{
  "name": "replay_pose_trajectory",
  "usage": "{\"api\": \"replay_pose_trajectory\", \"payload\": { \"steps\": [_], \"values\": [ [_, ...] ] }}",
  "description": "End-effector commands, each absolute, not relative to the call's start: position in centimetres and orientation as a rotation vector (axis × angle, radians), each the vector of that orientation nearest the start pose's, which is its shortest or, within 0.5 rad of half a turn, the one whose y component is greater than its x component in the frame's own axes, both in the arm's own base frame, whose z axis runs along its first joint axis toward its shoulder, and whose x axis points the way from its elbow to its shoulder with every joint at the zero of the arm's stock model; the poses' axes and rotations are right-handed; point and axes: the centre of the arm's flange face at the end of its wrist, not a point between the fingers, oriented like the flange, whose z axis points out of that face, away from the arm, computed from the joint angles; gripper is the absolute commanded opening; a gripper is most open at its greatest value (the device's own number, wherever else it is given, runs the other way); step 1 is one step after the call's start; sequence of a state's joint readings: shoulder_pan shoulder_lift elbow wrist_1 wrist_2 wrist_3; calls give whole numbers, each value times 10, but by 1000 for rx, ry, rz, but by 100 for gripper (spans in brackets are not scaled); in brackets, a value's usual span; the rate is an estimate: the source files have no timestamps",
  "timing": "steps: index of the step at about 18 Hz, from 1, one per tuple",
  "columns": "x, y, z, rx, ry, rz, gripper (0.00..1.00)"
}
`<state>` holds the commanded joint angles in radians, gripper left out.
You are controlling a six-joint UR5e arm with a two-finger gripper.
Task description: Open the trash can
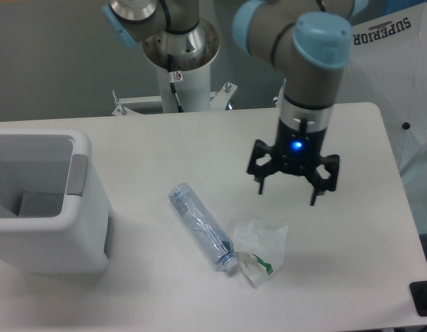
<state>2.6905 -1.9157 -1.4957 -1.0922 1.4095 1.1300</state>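
Since the trash can (43,207) at the table's (351,277) left edge already shows an open top w/ its interior visible, the opening step looks done, so the gripper (288,194) should stay clear. It hangs w/ fingers apart, holding nothing, toward the right edge. Avoid dropping onto the bottle (201,227) near the middle of the table.

Count on counter (351,277): one trash can (43,204), one crushed bottle (201,227), one clear plastic bag (258,243); one tool (287,193) above.
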Motion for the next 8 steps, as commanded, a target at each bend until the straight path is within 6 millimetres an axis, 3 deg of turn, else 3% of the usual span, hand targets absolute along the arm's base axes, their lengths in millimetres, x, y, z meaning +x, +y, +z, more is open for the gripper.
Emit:
{"api": "replay_pose_trajectory", "payload": {
  "steps": [4, 8],
  "values": [
    [-532, 403, 345, -3024, 203, 193, 100],
    [-535, 401, 340, -3043, 207, 193, 100]
  ]
}}
